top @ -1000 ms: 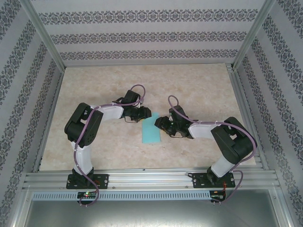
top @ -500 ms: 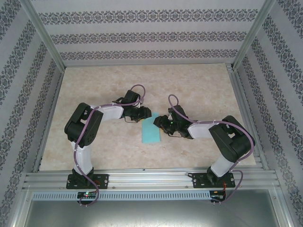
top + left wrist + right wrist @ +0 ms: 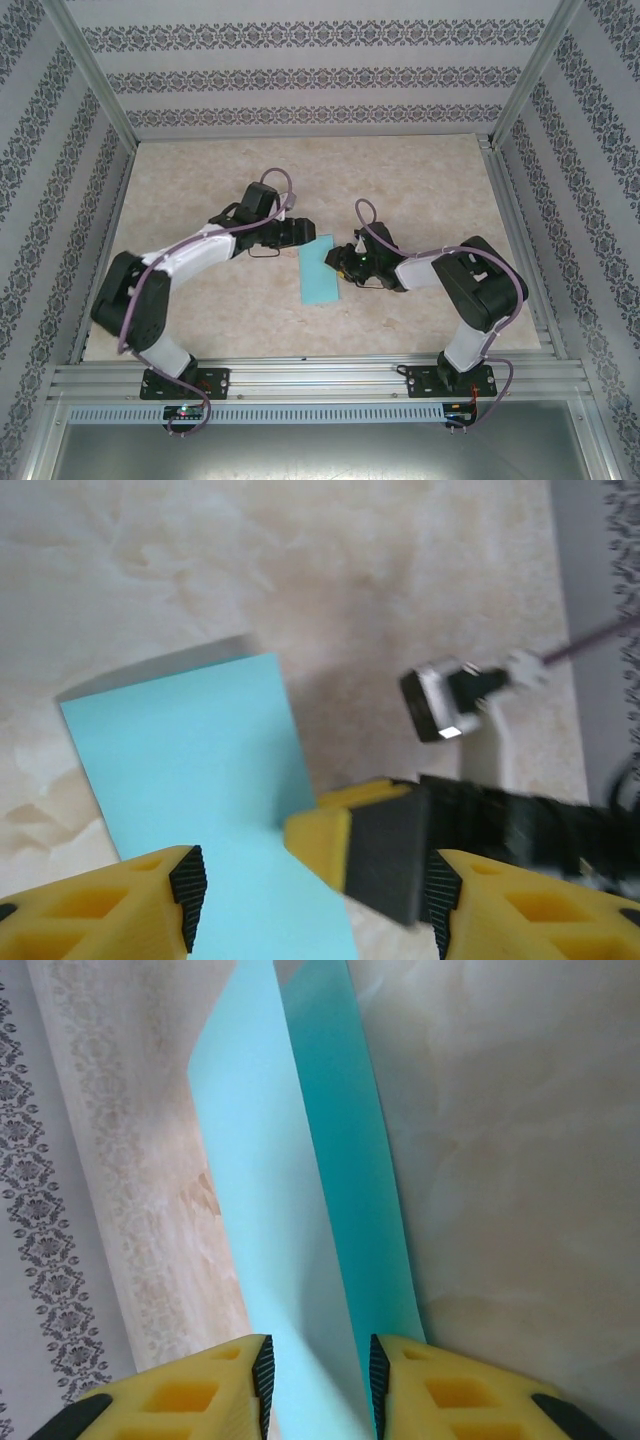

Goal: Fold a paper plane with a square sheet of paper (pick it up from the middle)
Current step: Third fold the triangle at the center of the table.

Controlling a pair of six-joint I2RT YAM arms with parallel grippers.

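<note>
**Top view.** Showed the square sheet of paper [image 3: 320, 275], teal and doubled into a narrow upright rectangle, at centre frame on the marbled table [image 3: 420, 180], between the two arms. Showed the left claw [image 3: 303, 232] just beside the sheet's upper left corner, and the right claw [image 3: 336, 262] at the upper half of its right edge.

**Left wrist view.** Caught the left claw's yellow fingers [image 3: 150, 900] spread wide along the bottom of the frame, clasping nothing, with the sheet lying flat on the table beneath the gap. Also caught one yellow, black-padded finger of the right claw at the sheet's right edge, lower centre of the frame.

**Right wrist view.** Traced the sheet from top centre down into the narrow gap between the right claw's fingers [image 3: 200, 1395], with a paler layer lifted off a darker one flat on the table. Could not tell a true pinch on the paper from a mere flanking of it.
</note>
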